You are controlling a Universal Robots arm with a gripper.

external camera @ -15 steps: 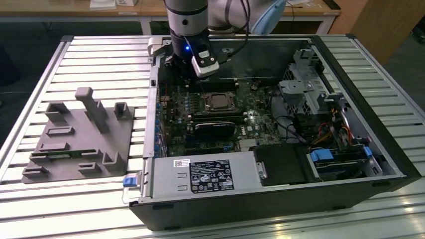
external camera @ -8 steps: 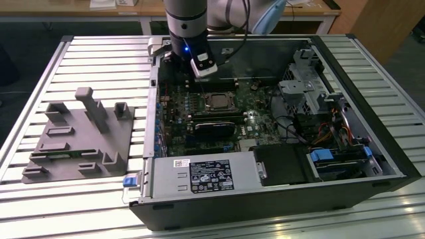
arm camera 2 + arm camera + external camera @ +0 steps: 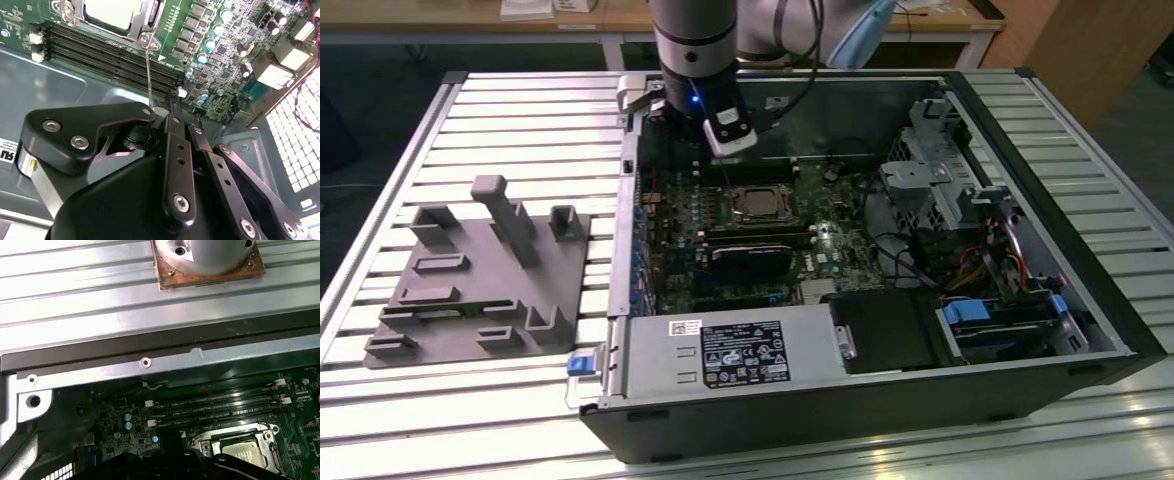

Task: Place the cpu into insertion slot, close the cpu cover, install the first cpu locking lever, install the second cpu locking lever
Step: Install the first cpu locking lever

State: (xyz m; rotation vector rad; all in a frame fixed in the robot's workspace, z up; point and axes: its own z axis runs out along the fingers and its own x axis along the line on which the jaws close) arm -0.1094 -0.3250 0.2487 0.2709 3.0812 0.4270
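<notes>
exterior view: high, overlooking case (image 3: pixel 854 420) | both wrist views: close, sharing cpu (image 3: pixel 112 12)

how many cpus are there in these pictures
1. The cpu sits on the board, beside the memory slots, framed by the cover. The arm may hide others behind it.

Even overhead light. Glare streaks the ribbed surface (image 3: pixel 454 410) along the exterior view's lower edge. Case (image 3: pixel 854 410) interior sits in shade, its floor dim. The cpu (image 3: pixel 112 12) top bleaches pale in the second wrist view.
</notes>
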